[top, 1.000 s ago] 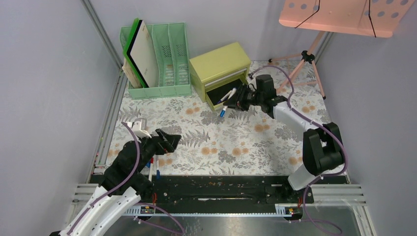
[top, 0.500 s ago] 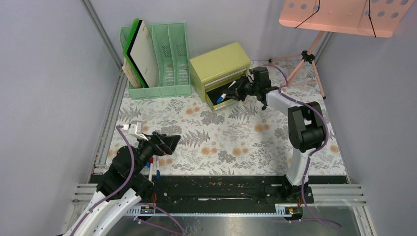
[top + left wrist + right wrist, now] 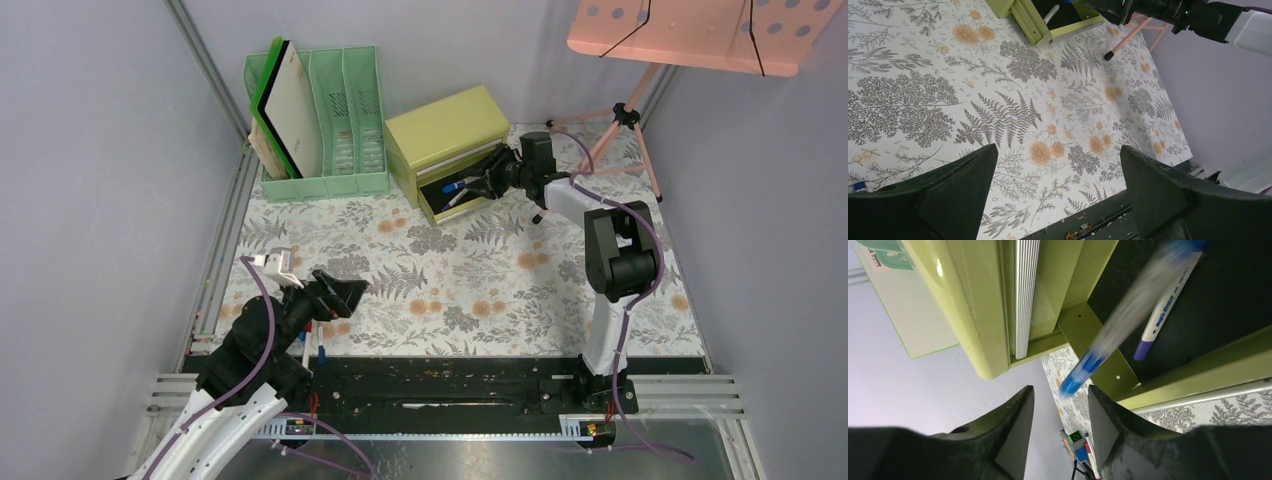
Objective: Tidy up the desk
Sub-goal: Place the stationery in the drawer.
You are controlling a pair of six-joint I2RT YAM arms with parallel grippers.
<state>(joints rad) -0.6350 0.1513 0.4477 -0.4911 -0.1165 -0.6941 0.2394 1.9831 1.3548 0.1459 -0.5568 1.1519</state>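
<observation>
Fingers (image 3: 948, 195) spread wide, the left gripper (image 3: 1057, 150) hangs well above the fern-printed desk (image 3: 1013, 65). The right gripper (image 3: 1059, 390), slightly parted and pinching nothing, faces the open drawer (image 3: 1238, 300) of the yellow-green chest (image 3: 445, 125); a blurred blue-capped marker (image 3: 1118, 335) shows just ahead of its tips.

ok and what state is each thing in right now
yellow-green drawer chest: lower drawer pulled open
white marker with purple cap: lying flat in the open drawer
blue-capped marker: blurred above the drawer, not between any jaws
left gripper: jaws wide apart, empty
right gripper: jaws apart, empty
green slotted file rack: upright, boards standing in its left slot
</observation>
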